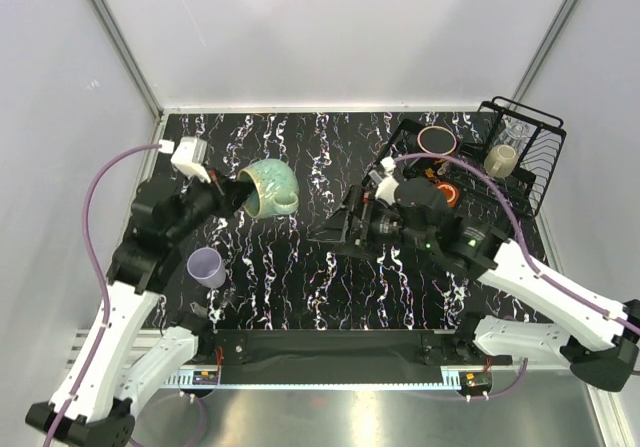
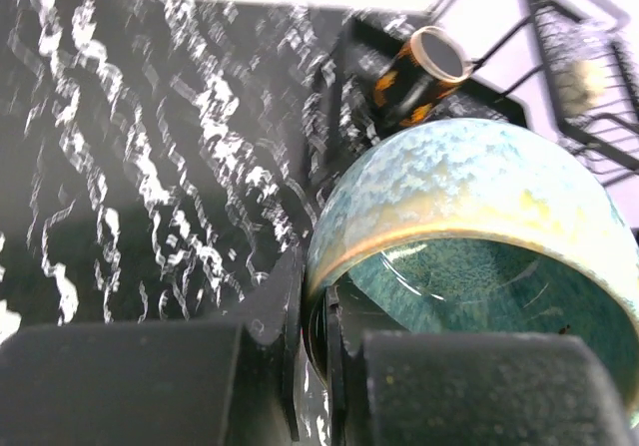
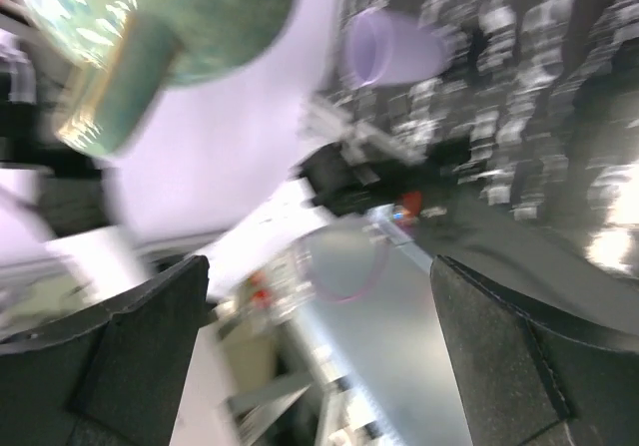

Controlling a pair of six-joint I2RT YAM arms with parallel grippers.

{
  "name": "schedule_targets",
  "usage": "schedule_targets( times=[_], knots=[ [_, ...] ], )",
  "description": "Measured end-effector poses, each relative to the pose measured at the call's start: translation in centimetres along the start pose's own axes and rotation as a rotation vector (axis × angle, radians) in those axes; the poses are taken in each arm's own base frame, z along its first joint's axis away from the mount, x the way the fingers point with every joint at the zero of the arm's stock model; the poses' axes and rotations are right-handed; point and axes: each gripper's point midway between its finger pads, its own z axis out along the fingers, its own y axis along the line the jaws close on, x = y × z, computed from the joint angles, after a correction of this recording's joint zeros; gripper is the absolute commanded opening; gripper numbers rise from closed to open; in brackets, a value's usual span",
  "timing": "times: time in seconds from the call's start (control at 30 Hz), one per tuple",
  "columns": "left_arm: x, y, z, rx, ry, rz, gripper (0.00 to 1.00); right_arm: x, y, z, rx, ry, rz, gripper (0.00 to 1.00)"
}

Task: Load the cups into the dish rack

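**Four cups racked, two to go**

Going left to right in the top view: the left gripper was pinching the teal mug by its rim. The mug was tipped on its side over the counter. The lavender tumbler sat loose on the counter near that arm.

The right gripper hung mid-counter, spread wide and holding nothing.

Far right, the dish rack seemed to have four cups in it: the dark mug, orange mug, beige mug and clear glass. So I reckon two were left.

Only the left wrist view showed the fingers squeezing the mug's wall, one inside and one outside. The right wrist view was blurry but confirmed nothing sat between its jaws.
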Motion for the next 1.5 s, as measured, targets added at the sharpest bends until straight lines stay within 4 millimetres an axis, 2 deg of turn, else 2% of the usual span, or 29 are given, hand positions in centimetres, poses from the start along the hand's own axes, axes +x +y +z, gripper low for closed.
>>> schedule_targets(
  times=[0.1,0.23,0.4,0.47,0.57,0.6,0.67,0.7,0.87,1.13,1.27,1.37,1.4,1.5],
  knots=[
    [0.3,-0.5,-0.9,0.051,-0.068,0.033,0.00,1.1,1.9,1.3,-0.120,0.074,0.071,1.00],
    [1.1,-0.6,-1.0,0.083,-0.101,0.066,0.00,2.1,3.6,2.7,-0.227,0.156,0.167,1.00],
    [1.3,-1.3,-0.8,0.142,-0.140,0.104,0.00,1.7,6.5,2.7,-0.359,0.188,0.255,1.00],
    [1.2,-1.8,-0.9,0.171,-0.157,0.119,0.00,1.4,7.7,2.5,-0.408,0.195,0.278,0.97],
    [0.7,-2.6,-1.2,0.212,-0.185,0.135,0.00,0.9,9.0,2.4,-0.472,0.200,0.317,0.87],
    [0.5,-2.9,-1.3,0.223,-0.194,0.139,0.00,0.8,9.1,2.5,-0.482,0.201,0.330,0.80],
    [0.0,-3.4,-1.6,0.243,-0.214,0.145,0.00,0.7,9.2,2.8,-0.498,0.205,0.356,0.76],
    [-0.1,-3.6,-1.7,0.252,-0.222,0.149,0.00,0.7,9.2,3.0,-0.501,0.208,0.370,0.70],
    [-0.6,-4.2,-1.9,0.280,-0.246,0.160,0.00,0.6,9.1,3.8,-0.510,0.219,0.417,0.62],
    [-0.1,-4.4,-1.7,0.298,-0.240,0.163,0.00,0.3,10.0,3.3,-0.554,0.225,0.452,0.48],
    [-0.1,-4.4,-1.6,0.299,-0.242,0.166,0.00,0.5,9.8,3.7,-0.550,0.235,0.467,0.42],
    [-0.1,-4.4,-1.6,0.297,-0.244,0.172,0.00,0.9,9.7,4.1,-0.541,0.246,0.476,0.27],
    [-0.2,-4.3,-1.6,0.293,-0.246,0.176,0.00,1.0,9.7,4.2,-0.541,0.247,0.475,0.15],
    [-0.1,-4.1,-1.5,0.283,-0.245,0.183,0.13,1.0,9.5,4.4,-0.536,0.242,0.466,0.00]
  ],
)
